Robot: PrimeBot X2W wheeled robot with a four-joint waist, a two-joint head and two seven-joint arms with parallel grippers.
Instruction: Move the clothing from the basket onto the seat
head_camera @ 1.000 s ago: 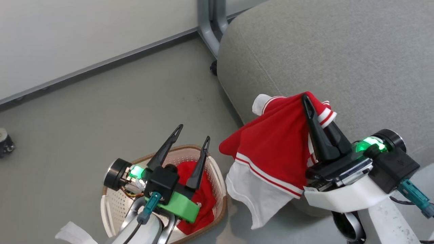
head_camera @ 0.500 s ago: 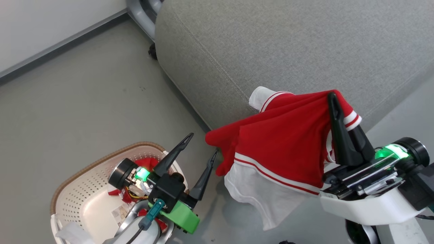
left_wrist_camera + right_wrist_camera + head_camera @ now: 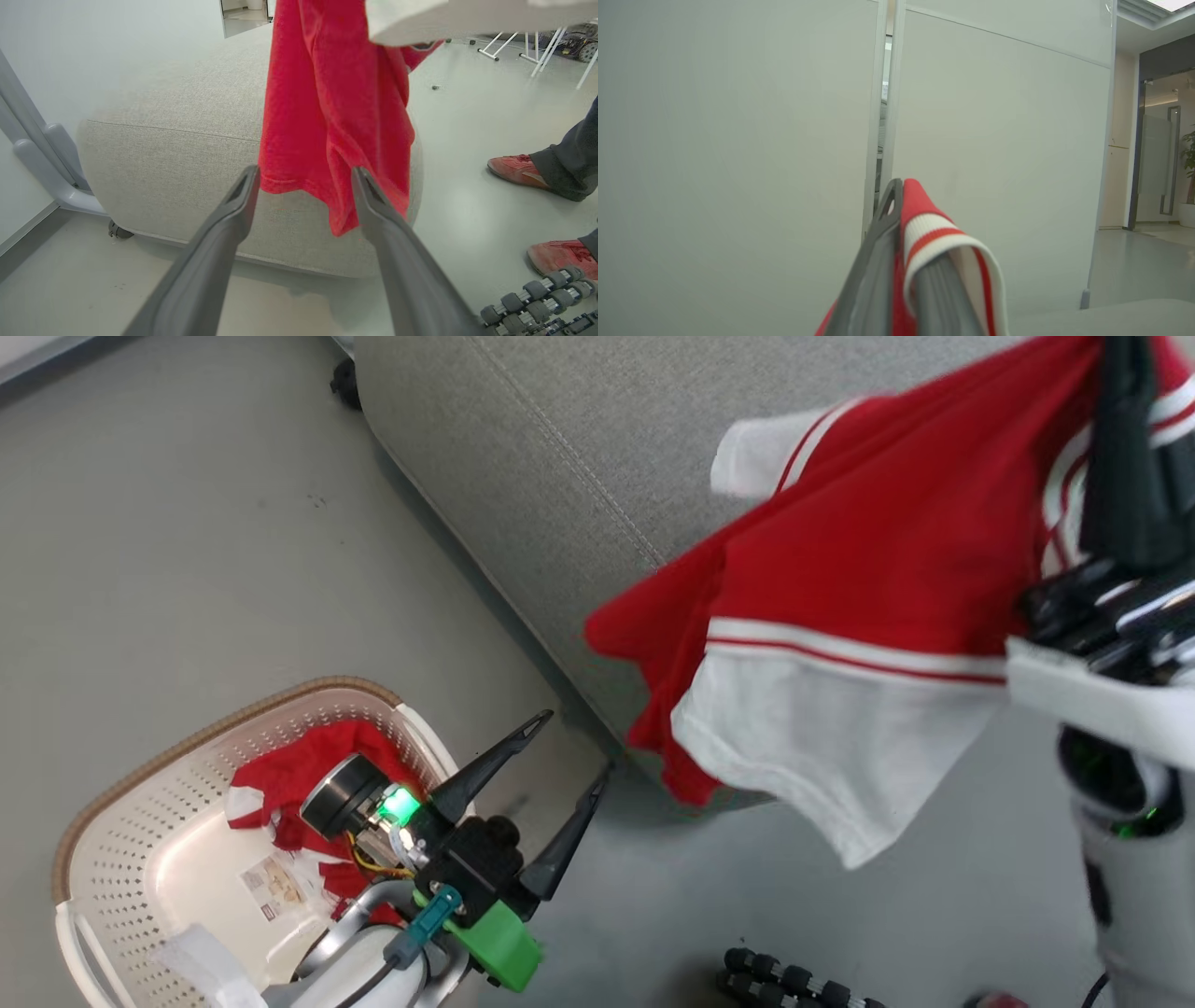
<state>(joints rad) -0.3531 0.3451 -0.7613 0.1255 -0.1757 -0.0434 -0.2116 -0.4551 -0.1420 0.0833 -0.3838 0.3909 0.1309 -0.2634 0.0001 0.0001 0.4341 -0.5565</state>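
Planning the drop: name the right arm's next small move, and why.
Probably carry the red-and-white shirt well over the large grey fabric seat cushion before opening: the right gripper is shut on its striped trim, and its white hem hangs beyond the cushion's edge.

My left gripper [image 3: 575,743] sits low at my lower left, fingers spread wide with nothing between them, tips pointing up and right. Its pale forearm [image 3: 359,975] runs in behind from the bottom edge. My right gripper [image 3: 899,191] is up high at upper right, fingers pinched together on the red-and-white shirt [image 3: 859,541]. The cuff is folded over one finger, and the white wrist housing [image 3: 1074,695] sits just below.
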